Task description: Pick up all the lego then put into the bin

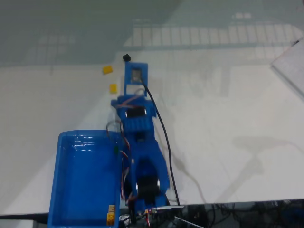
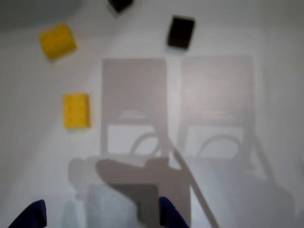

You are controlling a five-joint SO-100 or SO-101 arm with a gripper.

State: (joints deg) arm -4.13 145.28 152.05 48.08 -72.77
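In the wrist view two yellow lego bricks lie on the white table at the left, one at the upper left (image 2: pixel 57 41) and one below it (image 2: pixel 76 110). A black lego (image 2: pixel 180 32) sits at the top centre. Another black lego (image 2: pixel 119 4) is cut by the top edge. My gripper (image 2: pixel 102 219) is open at the bottom edge, its dark blue fingertips (image 2: pixel 33 216) wide apart with nothing between them, well short of the bricks. The fixed view shows the yellow bricks (image 1: pixel 108 70) (image 1: pixel 113 88) and one black brick (image 1: pixel 126 57) beside the arm's tip. The blue bin (image 1: pixel 64 190) stands at the lower left.
The blue arm (image 1: pixel 142 142) stretches up the middle of the fixed view, with a black cable (image 1: pixel 164 137) trailing along its right side. A small yellow piece (image 1: pixel 111 216) shows at the bin's near right corner. A white sheet (image 1: pixel 290 64) lies at the far right. The table's front edge runs along the bottom.
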